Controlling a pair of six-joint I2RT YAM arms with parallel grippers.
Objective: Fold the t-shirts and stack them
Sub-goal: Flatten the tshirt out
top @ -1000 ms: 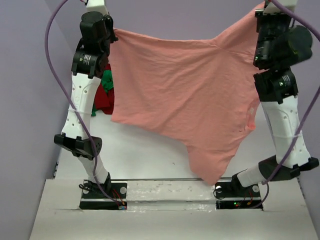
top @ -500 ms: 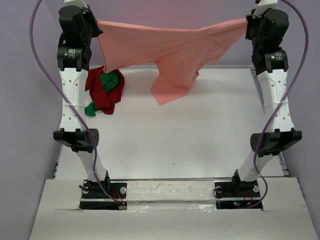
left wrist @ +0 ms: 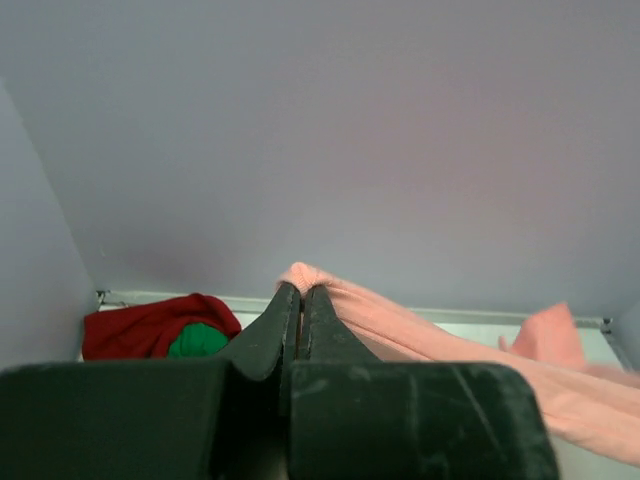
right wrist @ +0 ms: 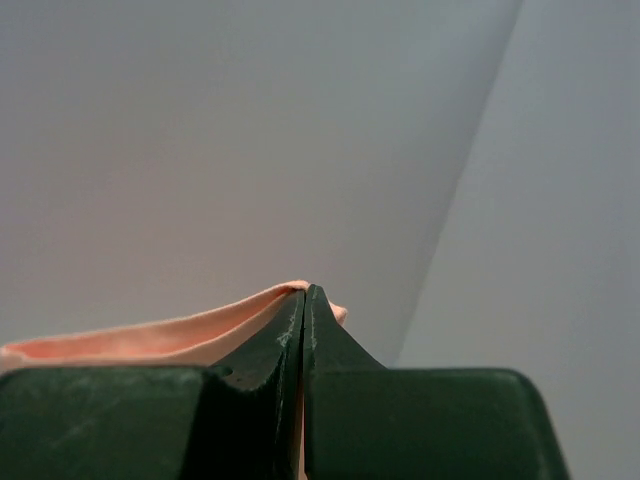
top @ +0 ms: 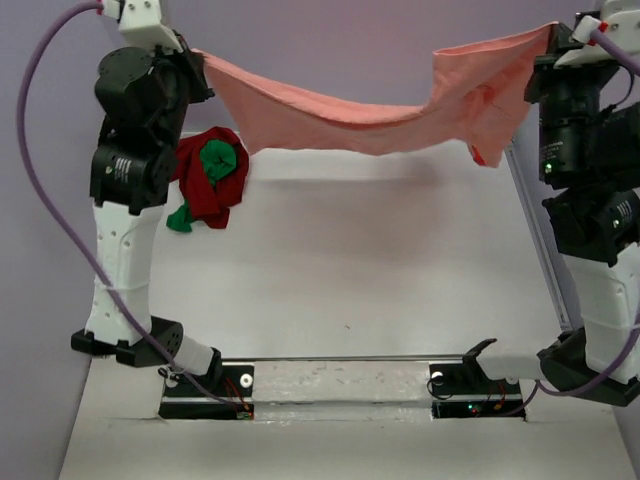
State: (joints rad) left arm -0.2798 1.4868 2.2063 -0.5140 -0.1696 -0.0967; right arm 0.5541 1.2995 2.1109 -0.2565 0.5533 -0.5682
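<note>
Stretching the salmon-pink t-shirt (top: 350,120) between both arms, high over the far side of the table (top: 380,290). The left gripper (left wrist: 300,298) and right gripper (right wrist: 303,298) are each pinched tight on a shirt edge. A second ago it hung as a wide sheet near the bases; now it is swung outward and sags mid-span. Probably a lay-flat throw; folding not begun. The dark red t-shirt (top: 205,200) and green t-shirt (top: 220,160) lie crumpled together far-left.
</note>
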